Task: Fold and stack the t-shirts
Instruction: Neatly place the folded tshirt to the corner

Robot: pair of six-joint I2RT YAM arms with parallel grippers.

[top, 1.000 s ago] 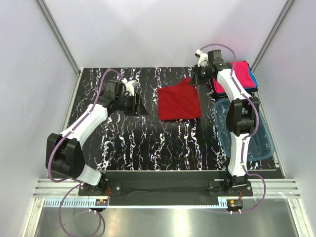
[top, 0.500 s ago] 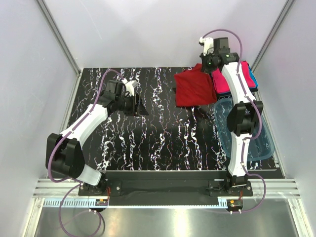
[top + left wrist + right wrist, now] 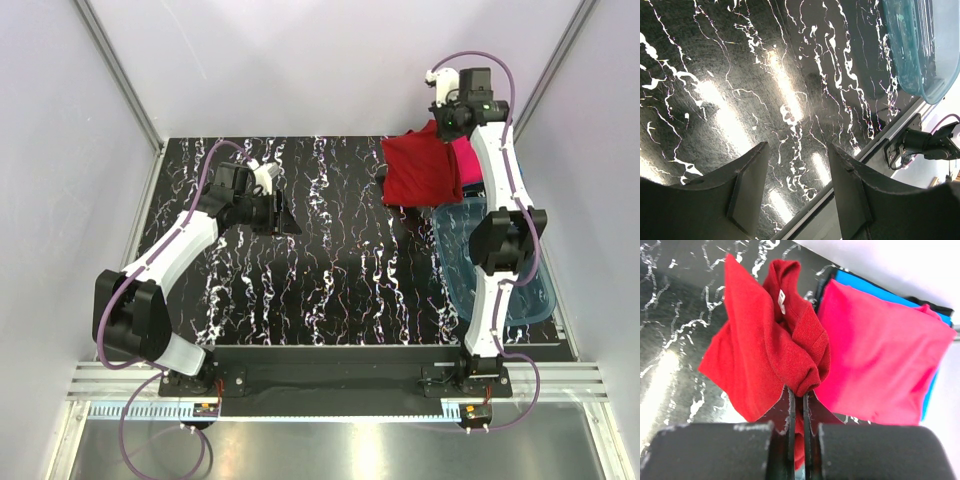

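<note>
Beside the pink t-shirt (image 3: pixel 880 360), your right hand (image 3: pixel 797 390) is pinching the unstacked red t-shirt (image 3: pixel 765 355); your left hand (image 3: pixel 797 150) is gaping.

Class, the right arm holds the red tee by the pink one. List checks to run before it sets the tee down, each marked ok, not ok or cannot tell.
1. Right claw shut on red tee: ok.
2. Red tee folded flat: not ok, hangs bunched.
3. Pink tee flat on teal tee: ok.
4. Red tee centred over pink tee: not ok, mostly beside it.
5. Left claw open, empty: ok.
6. Red tee clear of tub: cannot tell.
</note>
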